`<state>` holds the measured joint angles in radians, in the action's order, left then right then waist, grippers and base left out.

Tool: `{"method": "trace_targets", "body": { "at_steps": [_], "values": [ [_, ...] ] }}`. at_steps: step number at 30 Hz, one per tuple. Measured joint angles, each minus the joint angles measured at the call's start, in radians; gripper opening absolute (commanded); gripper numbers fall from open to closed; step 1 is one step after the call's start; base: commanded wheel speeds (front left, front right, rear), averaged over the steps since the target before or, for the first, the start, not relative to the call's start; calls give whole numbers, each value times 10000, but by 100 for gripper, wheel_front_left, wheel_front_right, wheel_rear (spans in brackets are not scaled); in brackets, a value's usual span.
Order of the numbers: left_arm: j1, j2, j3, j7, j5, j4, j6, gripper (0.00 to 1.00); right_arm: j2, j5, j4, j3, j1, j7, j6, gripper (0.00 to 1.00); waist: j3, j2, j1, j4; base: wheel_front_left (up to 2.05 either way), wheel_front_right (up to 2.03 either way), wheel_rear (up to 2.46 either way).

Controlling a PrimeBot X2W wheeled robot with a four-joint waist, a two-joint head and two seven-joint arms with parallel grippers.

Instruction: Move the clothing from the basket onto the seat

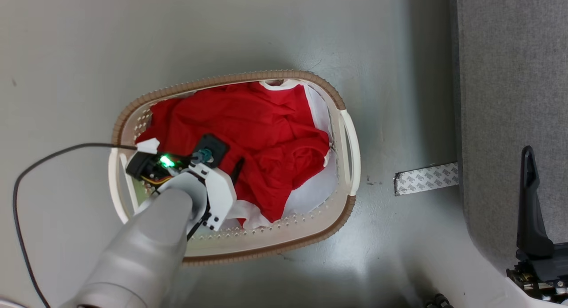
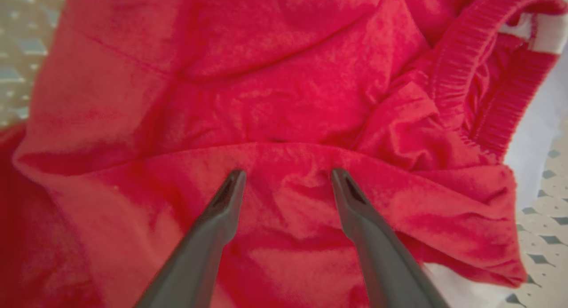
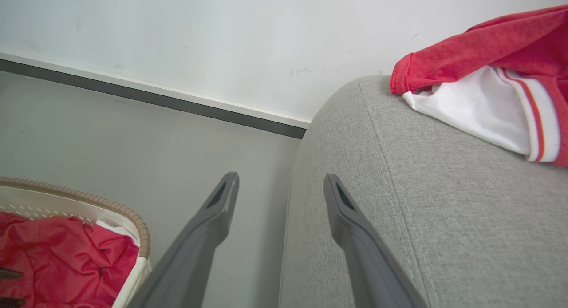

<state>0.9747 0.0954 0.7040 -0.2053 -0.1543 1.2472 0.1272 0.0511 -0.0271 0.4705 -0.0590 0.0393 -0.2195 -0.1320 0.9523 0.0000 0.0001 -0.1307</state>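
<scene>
Since clothing (image 2: 284, 99) bunches in basket (image 1: 266, 251), I hover left gripper (image 2: 286, 175), fingers apart, over fold; right gripper (image 3: 280, 179) likewise spread, idle by seat (image 3: 421, 232).

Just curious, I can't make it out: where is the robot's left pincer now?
The left pincer is at the head view's lower left, reaching into the basket, open over the red clothing.

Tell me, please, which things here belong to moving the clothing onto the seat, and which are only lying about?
Belonging to the job:
- red clothing, in the basket
- basket
- grey seat
- left end effector, open at the clothing

Only lying about:
- tape strip on the floor
- black cable
</scene>
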Motion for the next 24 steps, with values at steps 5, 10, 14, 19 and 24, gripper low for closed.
{"method": "trace_targets", "body": {
  "at_steps": [5, 10, 14, 19, 24],
  "values": [
    [128, 12, 77, -171, -123, 96, 2, 100, 2, 27, 19, 15, 45, 15, 0, 100, 2, 0, 0, -7, 0, 0, 0],
    [346, 140, 15, -297, -255, 153, -92, 100, 2, 94, -79, 52, 70, -21, 0, 100, -1, 0, 0, -7, 0, 0, 0],
    [525, 207, -65, -416, -343, 186, -414, 100, 0, 104, -132, 35, 104, -77, 0, 100, -8, 0, 0, 24, 0, 0, 0],
    [723, 280, -174, -479, -506, 230, -663, 100, 0, 104, -140, 21, 146, -102, 0, 100, -5, 0, 0, 108, 0, 0, 0],
    [936, 276, -199, -520, -575, 217, -744, 100, 0, 96, -178, 27, 212, -102, 0, 100, 12, 1, -1, 215, 0, 0, 0]
  ]
}}
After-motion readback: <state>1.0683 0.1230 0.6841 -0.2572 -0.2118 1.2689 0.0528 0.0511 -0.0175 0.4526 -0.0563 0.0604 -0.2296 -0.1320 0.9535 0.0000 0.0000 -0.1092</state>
